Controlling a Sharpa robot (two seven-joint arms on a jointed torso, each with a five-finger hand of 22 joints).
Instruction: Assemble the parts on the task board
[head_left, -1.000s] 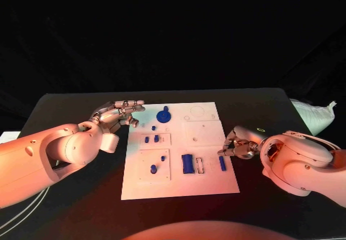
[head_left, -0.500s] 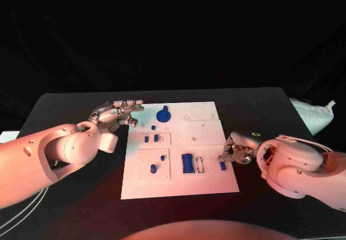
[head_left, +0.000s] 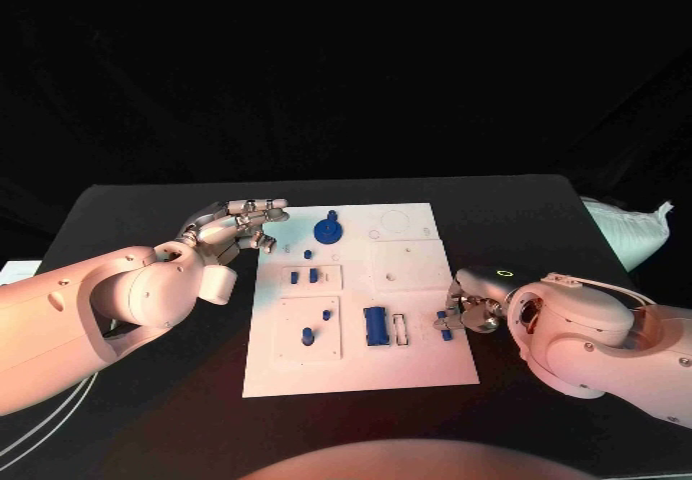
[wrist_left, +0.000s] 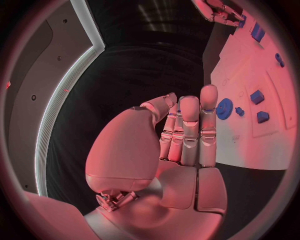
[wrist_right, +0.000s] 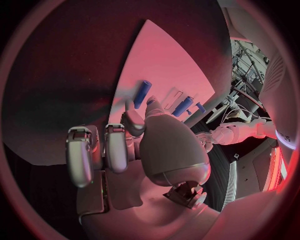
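Head view: task board (head_left: 411, 360) lies in the middle of the black table (head_left: 144, 210). My left hand (head_left: 238, 228) hangs just beside the board's far left corner, fingers loosely curled and close together, holding nothing. Left wrist view agrees: my fingers (wrist_left: 189, 131) stand side by side, thumb apart from them, nothing between, board (wrist_left: 250, 75) off to the side.

My right hand (head_left: 469, 308) sits at the board's right edge, fingers bunched around a small blue pin (head_left: 444, 324) lying near that edge. Right wrist view has the pin (wrist_right: 142, 94) just past my fingertips (wrist_right: 133, 122), but whether I'm pinching it or only touching it I cannot tell.

Other parts on the board: a blue round gear (head_left: 329, 232) at the far end, two small blue blocks (head_left: 304, 275) in the panel below it, two blue pegs (head_left: 316, 327) in the near left panel, a larger blue cylinder (head_left: 375, 327) next to a narrow slot near the middle. A white bag (head_left: 630, 228) lies off the table's right side.
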